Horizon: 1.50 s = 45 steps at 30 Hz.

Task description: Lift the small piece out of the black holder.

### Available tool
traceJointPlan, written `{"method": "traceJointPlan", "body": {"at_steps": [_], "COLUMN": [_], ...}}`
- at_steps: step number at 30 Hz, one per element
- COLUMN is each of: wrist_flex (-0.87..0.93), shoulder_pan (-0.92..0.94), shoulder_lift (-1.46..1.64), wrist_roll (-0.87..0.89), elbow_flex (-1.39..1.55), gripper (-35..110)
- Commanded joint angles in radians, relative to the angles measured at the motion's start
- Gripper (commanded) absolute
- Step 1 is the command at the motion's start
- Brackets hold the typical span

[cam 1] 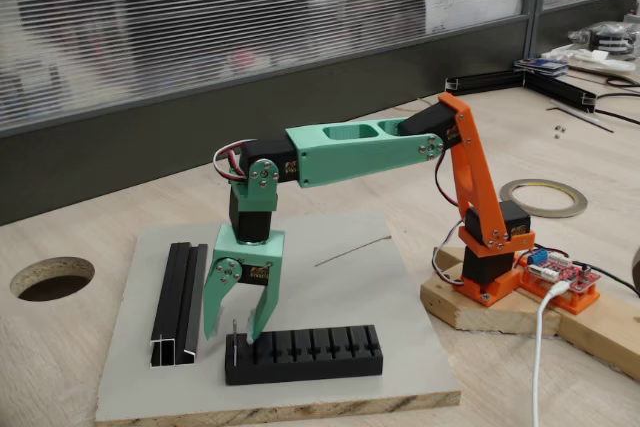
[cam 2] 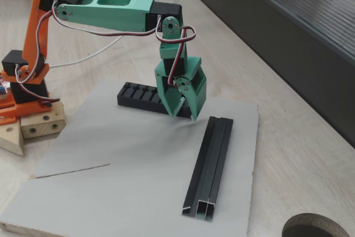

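Observation:
The black holder (cam 1: 310, 354) lies along the front edge of the grey board, its row of slots facing up. The small piece (cam 1: 235, 340), a thin grey pin, stands upright at the holder's left end. My green gripper (cam 1: 232, 335) points straight down over that end and is open, with one finger on each side of the pin and not touching it. From the other side, the gripper (cam 2: 183, 115) covers the right end of the holder (cam 2: 138, 94), and the pin is hidden behind the fingers.
A long black channel rail (cam 1: 178, 299) (cam 2: 211, 165) lies on the grey board (cam 1: 340, 297) beside the gripper. A thin crack runs in from the board's edge. The table has a round hole (cam 1: 50, 277), and a tape roll (cam 1: 543, 197) sits behind the orange base.

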Motion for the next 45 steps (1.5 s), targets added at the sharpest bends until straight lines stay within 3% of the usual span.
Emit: {"method": "traceJointPlan", "body": {"at_steps": [1, 32, 45], "wrist_flex": [0.011, 0.009, 0.006], "shoulder_pan": [-0.011, -0.011, -0.011], "shoulder_lift": [0.032, 0.032, 0.032], "wrist_roll": [0.002, -0.002, 0.000], "elbow_flex": [-0.025, -0.025, -0.028], "gripper": [34, 34, 14]}}
